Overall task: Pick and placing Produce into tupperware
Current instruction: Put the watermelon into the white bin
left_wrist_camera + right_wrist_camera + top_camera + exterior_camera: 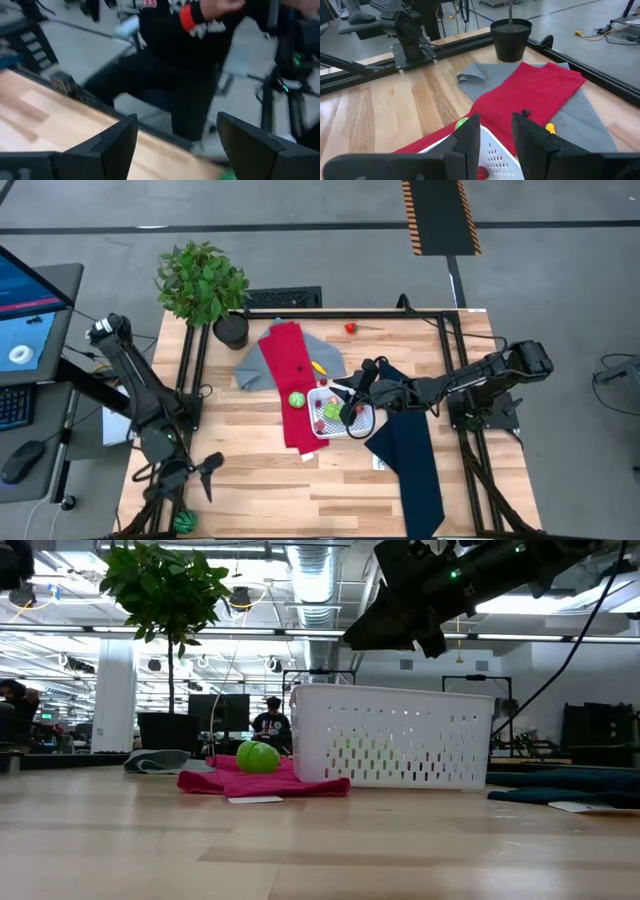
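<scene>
The pale wood-plank table (260, 470) carries a long red cloth (290, 385). The white perforated tupperware (338, 412) holds red and green produce (331, 412). The right tool (352, 405) hovers over it, slightly parted, empty. The left tool (205, 472) sits open at the table's near-left edge.

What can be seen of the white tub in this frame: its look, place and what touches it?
The white tub is a small rectangular plastic container with rounded corners and walls pierced by rows of slots. It stands upright near the table's middle, one side resting on the red cloth, with the navy cloth just beside its other side. Inside lie green and red toy pieces. A green ball sits on the red cloth just outside it. The right gripper is over the tub, fingers slightly apart; whether it touches the tub is unclear.
</scene>
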`<state>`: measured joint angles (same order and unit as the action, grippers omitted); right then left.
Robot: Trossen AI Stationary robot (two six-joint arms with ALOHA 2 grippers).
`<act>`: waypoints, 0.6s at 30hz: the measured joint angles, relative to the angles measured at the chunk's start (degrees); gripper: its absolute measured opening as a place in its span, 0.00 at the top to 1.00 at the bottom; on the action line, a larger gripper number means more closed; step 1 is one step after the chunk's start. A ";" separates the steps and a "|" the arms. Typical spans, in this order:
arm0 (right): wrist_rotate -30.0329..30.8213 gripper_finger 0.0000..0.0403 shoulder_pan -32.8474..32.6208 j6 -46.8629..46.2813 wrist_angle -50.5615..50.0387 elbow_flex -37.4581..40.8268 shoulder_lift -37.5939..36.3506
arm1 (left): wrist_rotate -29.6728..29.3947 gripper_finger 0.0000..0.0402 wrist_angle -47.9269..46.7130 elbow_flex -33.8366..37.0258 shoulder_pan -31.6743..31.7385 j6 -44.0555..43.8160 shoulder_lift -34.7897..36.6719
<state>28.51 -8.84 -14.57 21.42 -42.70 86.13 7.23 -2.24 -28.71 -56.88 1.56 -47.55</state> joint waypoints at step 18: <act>0.00 0.67 0.00 -0.01 0.02 0.00 0.01 | 1.67 0.35 -7.76 -0.17 -2.52 -6.77 -13.80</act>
<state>28.51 -8.84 -14.58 21.43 -42.70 86.13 8.89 -10.00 -28.88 -59.40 -5.20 -61.35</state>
